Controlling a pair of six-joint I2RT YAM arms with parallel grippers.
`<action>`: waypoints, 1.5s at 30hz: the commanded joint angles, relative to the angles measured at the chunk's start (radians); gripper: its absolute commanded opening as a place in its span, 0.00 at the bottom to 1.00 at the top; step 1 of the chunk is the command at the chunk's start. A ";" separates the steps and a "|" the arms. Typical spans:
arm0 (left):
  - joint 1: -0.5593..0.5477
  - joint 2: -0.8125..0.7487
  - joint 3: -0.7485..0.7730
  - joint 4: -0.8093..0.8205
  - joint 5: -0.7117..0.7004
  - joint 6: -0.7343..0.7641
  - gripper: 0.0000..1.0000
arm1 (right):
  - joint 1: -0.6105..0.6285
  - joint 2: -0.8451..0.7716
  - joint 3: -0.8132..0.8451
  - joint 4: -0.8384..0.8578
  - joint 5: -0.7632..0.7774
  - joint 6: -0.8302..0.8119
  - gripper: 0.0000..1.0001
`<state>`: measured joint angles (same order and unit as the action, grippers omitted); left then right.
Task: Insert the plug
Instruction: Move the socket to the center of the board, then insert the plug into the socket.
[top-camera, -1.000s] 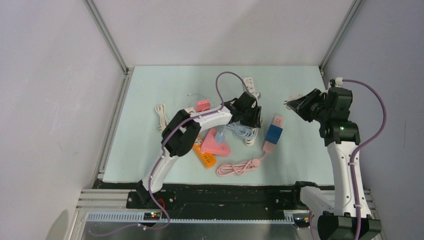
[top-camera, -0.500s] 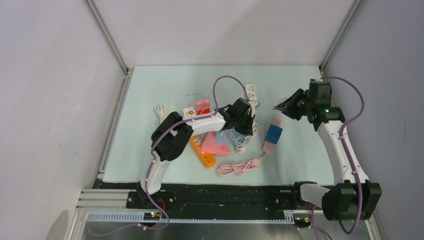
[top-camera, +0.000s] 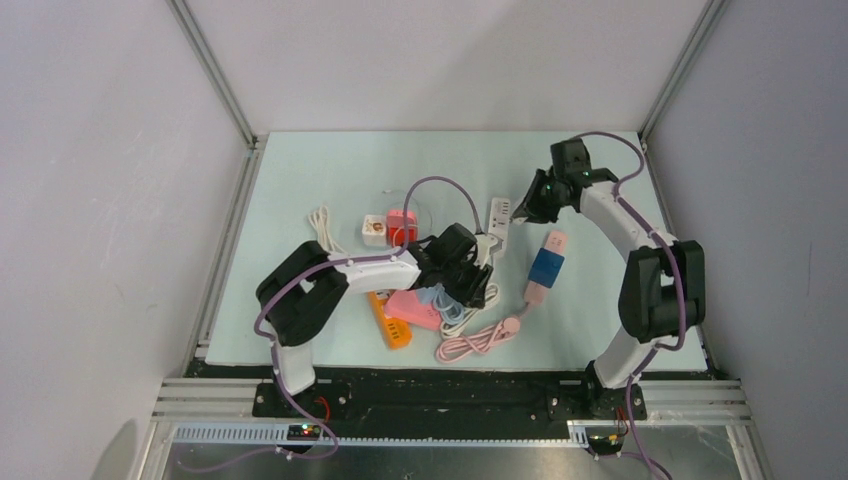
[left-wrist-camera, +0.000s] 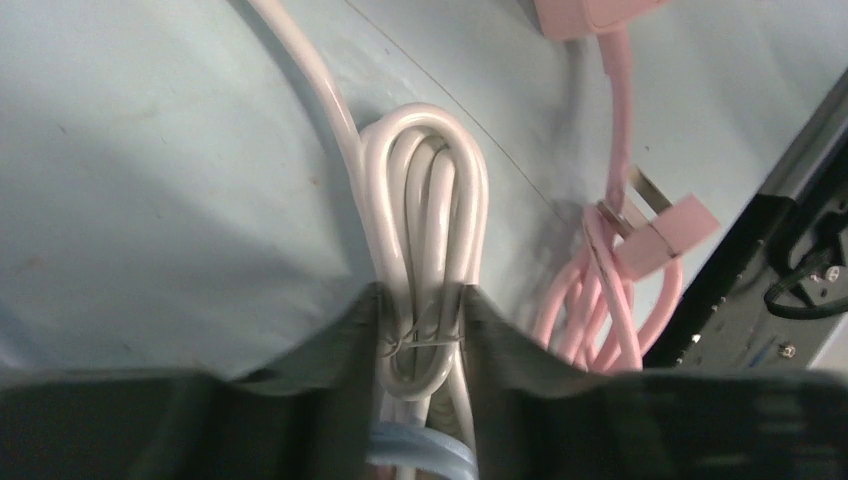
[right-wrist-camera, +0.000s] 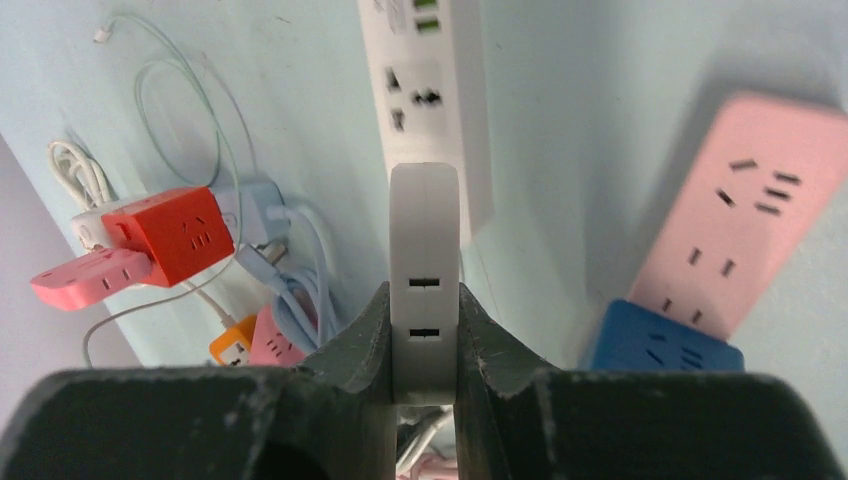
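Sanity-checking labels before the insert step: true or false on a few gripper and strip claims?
1. The right gripper grips a white adapter. True.
2. The left gripper straddles the pink cable. False: it pinches the white cable bundle; the pink cable lies beside it.
3. The white power strip lies just past the held adapter. True.
4. The red cube socket sits on the pink power strip. False: a blue block does; the red cube socket lies apart.

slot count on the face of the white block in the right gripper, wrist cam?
2. Both on the near face of the white block, stacked: upper slot level with the right gripper tips, lower slot between them. Other faces hidden.
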<state>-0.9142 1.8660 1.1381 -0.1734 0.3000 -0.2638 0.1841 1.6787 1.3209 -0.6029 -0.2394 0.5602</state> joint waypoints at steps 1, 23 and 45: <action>-0.008 -0.087 -0.022 0.003 0.003 0.011 0.57 | 0.057 0.075 0.160 -0.045 0.090 -0.064 0.00; 0.185 -0.668 -0.152 0.062 -0.188 -0.085 0.72 | 0.203 0.269 0.321 -0.279 0.166 -0.072 0.00; 0.228 -0.644 -0.193 0.102 -0.137 -0.152 0.66 | 0.215 0.227 0.304 -0.241 0.239 -0.054 0.00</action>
<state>-0.6933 1.2194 0.9379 -0.1139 0.1497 -0.4030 0.3958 1.9759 1.6165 -0.8703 -0.0376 0.4965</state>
